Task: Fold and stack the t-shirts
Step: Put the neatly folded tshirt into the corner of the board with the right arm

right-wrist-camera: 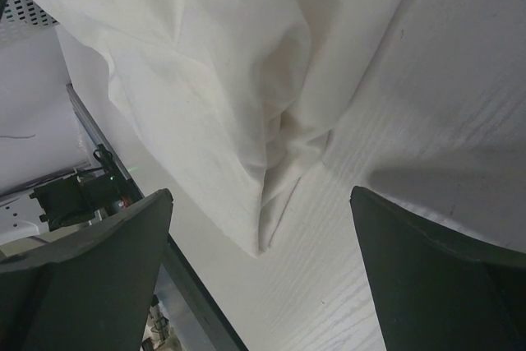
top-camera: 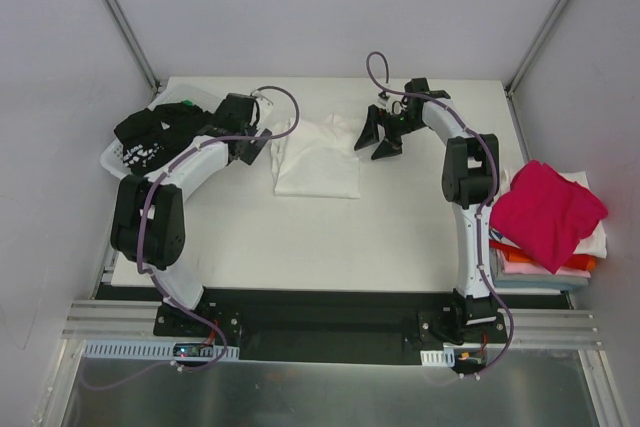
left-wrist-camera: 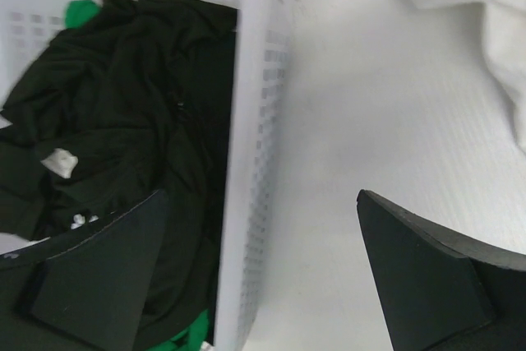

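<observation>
A white t-shirt (top-camera: 316, 159) lies partly folded on the table's far middle; it also shows in the right wrist view (right-wrist-camera: 246, 63) and at the left wrist view's top right (left-wrist-camera: 501, 14). My right gripper (top-camera: 379, 135) is open and empty, just right of the shirt's upper edge. My left gripper (top-camera: 262, 140) is open and empty, between the shirt's left edge and the basket. A black t-shirt with white print (top-camera: 155, 132) lies in the basket, seen also in the left wrist view (left-wrist-camera: 123, 121). A magenta t-shirt (top-camera: 545, 212) tops a stack with orange and white ones at the right.
The white plastic basket (top-camera: 112, 159) stands at the table's far left; its wall (left-wrist-camera: 251, 145) runs between my left fingers. Something green (left-wrist-camera: 80, 12) lies under the black shirt. Metal frame posts rise at the back corners. The table's edge (right-wrist-camera: 123, 170) is near the right gripper.
</observation>
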